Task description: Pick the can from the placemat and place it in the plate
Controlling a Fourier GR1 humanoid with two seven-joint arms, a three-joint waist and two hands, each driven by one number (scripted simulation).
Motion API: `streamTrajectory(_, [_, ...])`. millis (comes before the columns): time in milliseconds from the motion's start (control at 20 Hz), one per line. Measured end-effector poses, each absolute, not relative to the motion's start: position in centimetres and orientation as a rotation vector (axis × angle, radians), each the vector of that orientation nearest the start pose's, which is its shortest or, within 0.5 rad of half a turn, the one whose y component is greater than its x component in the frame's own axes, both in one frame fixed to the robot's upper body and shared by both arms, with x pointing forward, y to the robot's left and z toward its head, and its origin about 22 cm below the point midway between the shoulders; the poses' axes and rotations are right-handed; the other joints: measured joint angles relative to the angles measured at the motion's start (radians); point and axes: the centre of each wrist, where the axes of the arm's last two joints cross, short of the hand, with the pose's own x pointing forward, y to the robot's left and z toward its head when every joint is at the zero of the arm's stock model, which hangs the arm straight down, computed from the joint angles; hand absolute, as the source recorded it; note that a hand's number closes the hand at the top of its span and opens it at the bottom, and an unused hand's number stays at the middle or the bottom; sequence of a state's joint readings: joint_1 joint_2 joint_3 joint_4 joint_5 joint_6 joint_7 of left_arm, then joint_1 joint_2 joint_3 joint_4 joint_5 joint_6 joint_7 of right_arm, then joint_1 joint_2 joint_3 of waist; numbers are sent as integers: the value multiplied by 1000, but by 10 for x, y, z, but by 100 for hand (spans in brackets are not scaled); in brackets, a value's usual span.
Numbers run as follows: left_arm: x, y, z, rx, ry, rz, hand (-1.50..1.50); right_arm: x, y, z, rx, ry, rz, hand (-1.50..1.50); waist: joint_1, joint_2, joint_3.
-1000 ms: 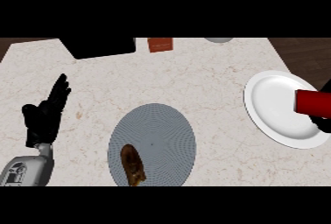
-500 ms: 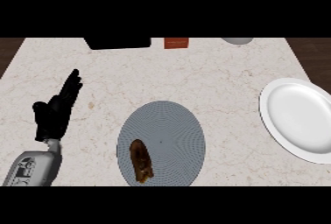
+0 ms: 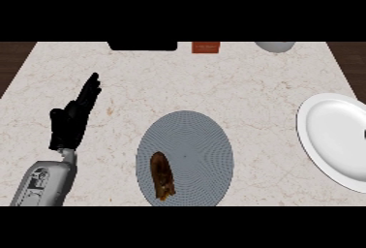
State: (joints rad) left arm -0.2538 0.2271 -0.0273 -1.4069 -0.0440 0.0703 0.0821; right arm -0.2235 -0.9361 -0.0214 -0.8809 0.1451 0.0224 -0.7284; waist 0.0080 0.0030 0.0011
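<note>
While left fingers [image 3: 88, 93] stand straight, placemat [image 3: 194, 138] lies rightward

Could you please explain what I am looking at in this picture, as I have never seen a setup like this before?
This is one view from the head of a humanoid robot, looking steeply down at a pale marble kitchen counter. At the left, a grey forearm ends in the robot's black left hand, which is open with straight fingers and holds nothing. The right hand does not show. In the middle lies a round grey placemat, and on its lower left part lies a long brown item. A white plate sits at the right edge, partly cut off, with nothing on the part that shows. Along the far edge are a black block, a small red box and a pale round thing, all partly cut off.
</note>
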Motion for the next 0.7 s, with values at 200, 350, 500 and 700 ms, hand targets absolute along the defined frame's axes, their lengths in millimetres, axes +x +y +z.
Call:
streamTrajectory(200, [304,253,38,202,-1567,-229,0,270,-499,69,-827,-1547,1003,150,6,1,0])
streamTrajectory(350, [305,252,41,204,-1569,-231,0,282,-485,45,-793,-1484,975,-150,10,1,-1])
streamTrajectory(500, [308,245,41,199,-1571,-236,0,289,-474,23,-734,-1431,936,-150,11,3,0])
streamTrajectory(700, [308,252,39,206,-1571,-228,0,300,-460,4,-669,-1422,899,-150,8,2,0])
